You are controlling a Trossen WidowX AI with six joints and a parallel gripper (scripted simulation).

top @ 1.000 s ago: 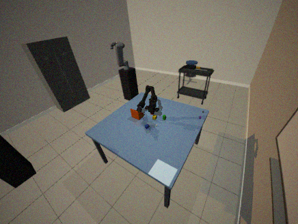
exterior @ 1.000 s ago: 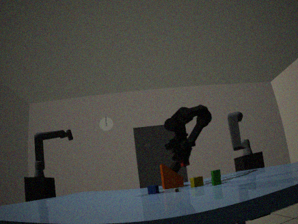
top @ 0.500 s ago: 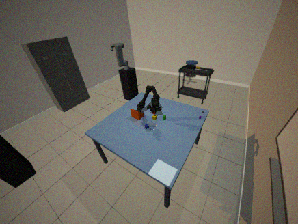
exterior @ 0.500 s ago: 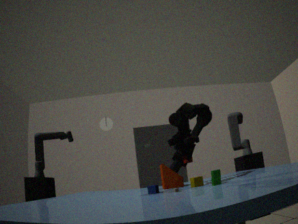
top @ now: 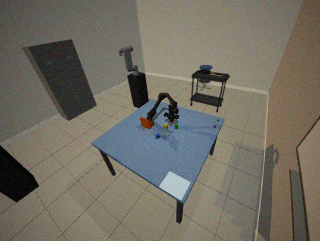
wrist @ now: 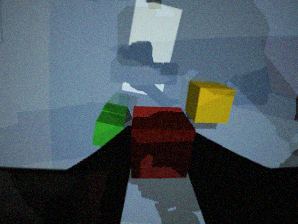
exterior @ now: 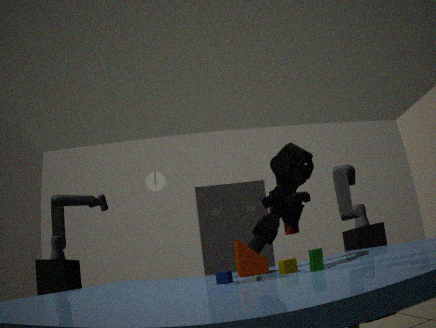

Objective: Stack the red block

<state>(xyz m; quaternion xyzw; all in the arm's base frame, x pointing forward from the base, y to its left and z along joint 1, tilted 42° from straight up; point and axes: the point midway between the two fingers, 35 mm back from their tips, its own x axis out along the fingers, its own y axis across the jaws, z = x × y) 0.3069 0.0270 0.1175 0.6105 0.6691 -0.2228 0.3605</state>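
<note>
The claw (wrist: 161, 150) grips 1 matte red block (wrist: 162, 141), a cube, at frame centre above the smooth blue worktop (wrist: 45, 100); the green tower (wrist: 111, 123) stands lower left.

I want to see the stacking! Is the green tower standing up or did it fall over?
Standing up. The green tower is upright on the table, taller than the yellow block beside it, and the tool holds the red block above it.

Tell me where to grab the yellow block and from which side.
Grip the yellow block across two opposite upright faces, coming straight down from above. It sits flat on the table with its top face bare. The green tower stands beside it, so pick the pair of faces that keeps the fingers off it.
</note>
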